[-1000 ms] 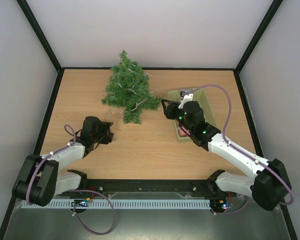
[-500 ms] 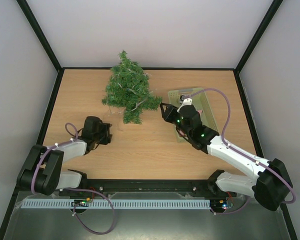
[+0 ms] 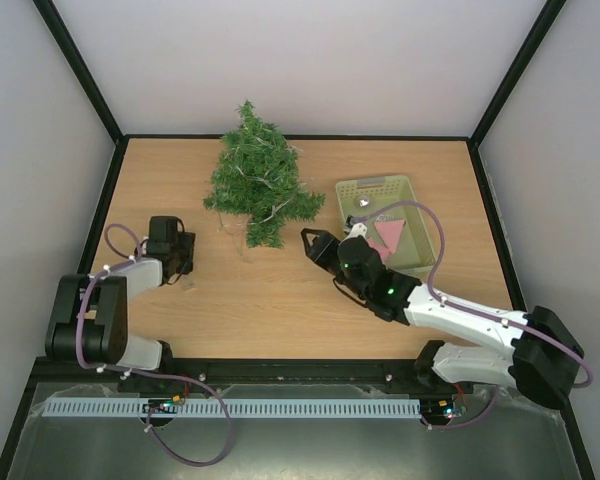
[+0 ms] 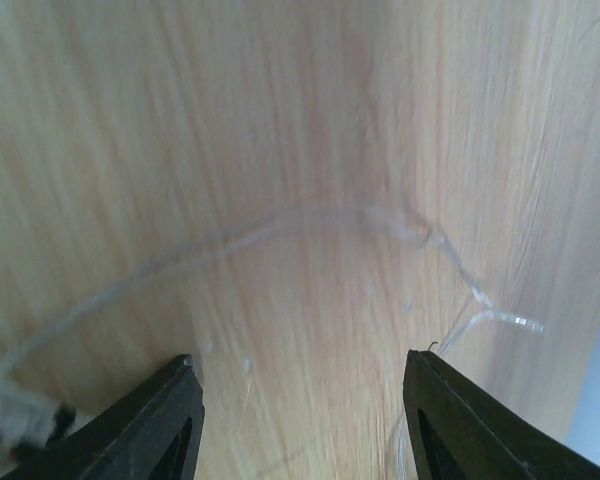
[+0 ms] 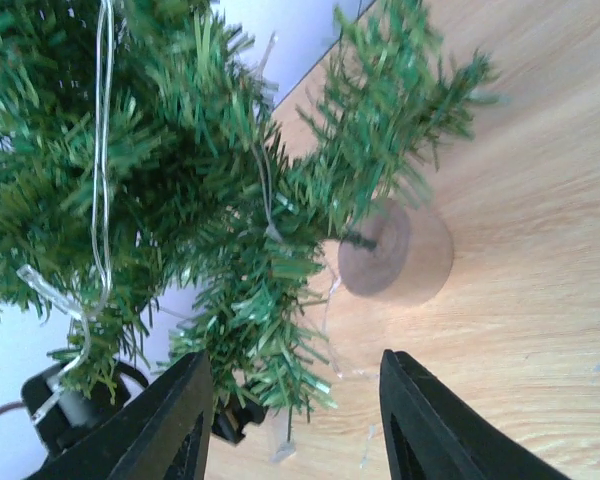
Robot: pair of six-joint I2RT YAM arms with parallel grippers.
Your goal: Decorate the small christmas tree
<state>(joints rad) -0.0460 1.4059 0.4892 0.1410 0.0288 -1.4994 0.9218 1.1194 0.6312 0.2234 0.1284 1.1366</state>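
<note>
Looking down from the overhead camera, I have the left claw (image 3: 170, 246) low over the table (image 3: 280, 300) on the near left, and its wrist camera shows me both fingers (image 4: 160, 425) standing apart with nothing between them, only bare wood. A thin clear wire (image 4: 280, 218) lies curved across the boards just ahead of that claw, one strand running close beside a finger. Something grey and blurred sits at the lower left corner of that view; I cannot tell what it is.

The right claw (image 3: 312, 241) reaches in from the near right toward the middle of the table, pointing at the small christmas tree (image 3: 255, 185). Its fingers (image 5: 165, 420) are spread too, gripping nothing. A few green needle tips hang close to the gap, and I cannot tell whether they brush a finger.

The tree stands left of centre toward the far edge, upright on a round wooden foot (image 5: 398, 252) that rests flat on the table. A clear light string (image 5: 102, 150) is draped through its branches.

Just right of the tree and apart from it sits a pale green basket (image 3: 375, 184), with the right arm's cable arching over it. Inside I see a pink triangular piece (image 3: 390, 238) and a small silvery thing (image 3: 365, 201) too small to name. Beyond both, the pale back wall (image 3: 300, 60) closes off the table.
</note>
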